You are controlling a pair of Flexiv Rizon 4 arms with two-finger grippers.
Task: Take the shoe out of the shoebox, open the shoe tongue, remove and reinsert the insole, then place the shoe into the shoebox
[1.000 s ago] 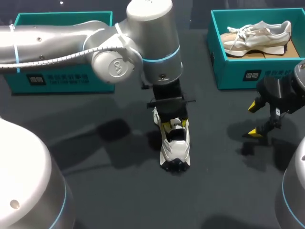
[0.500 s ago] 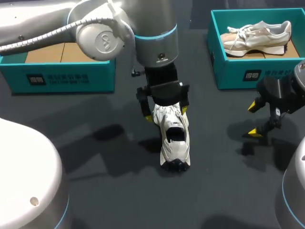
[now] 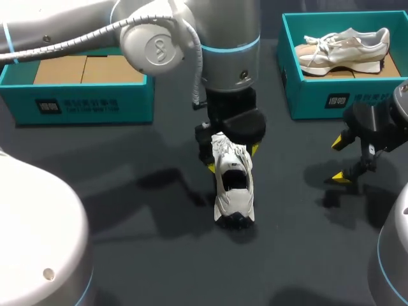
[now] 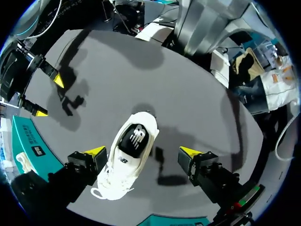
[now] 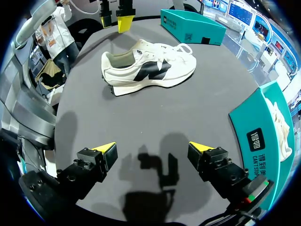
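A white shoe (image 3: pixel 233 188) with a black insole (image 4: pixel 134 141) stands upright on the dark table, near its middle. My left gripper (image 3: pixel 232 158) hangs open just above the shoe's laced front. In the left wrist view the shoe (image 4: pixel 128 162) lies between the fingers of the left gripper (image 4: pixel 143 153), closer to one finger, and neither grips it. My right gripper (image 3: pixel 339 159) stands open and empty at the right, well apart from the shoe. In the right wrist view the shoe (image 5: pixel 149 68) lies on its sole far ahead of the right gripper (image 5: pixel 153 148).
A teal shoebox (image 3: pixel 80 102) with a bare cardboard floor stands at the back left. A second teal shoebox (image 3: pixel 331 95) at the back right holds a beige shoe (image 3: pixel 344 46). My left arm's big joint (image 3: pixel 191 38) hangs over the middle back.
My left gripper has opened, let go of the shoe's tongue area and lifted slightly; its arm swung a little to the right. The shoe and my right arm stayed in place.
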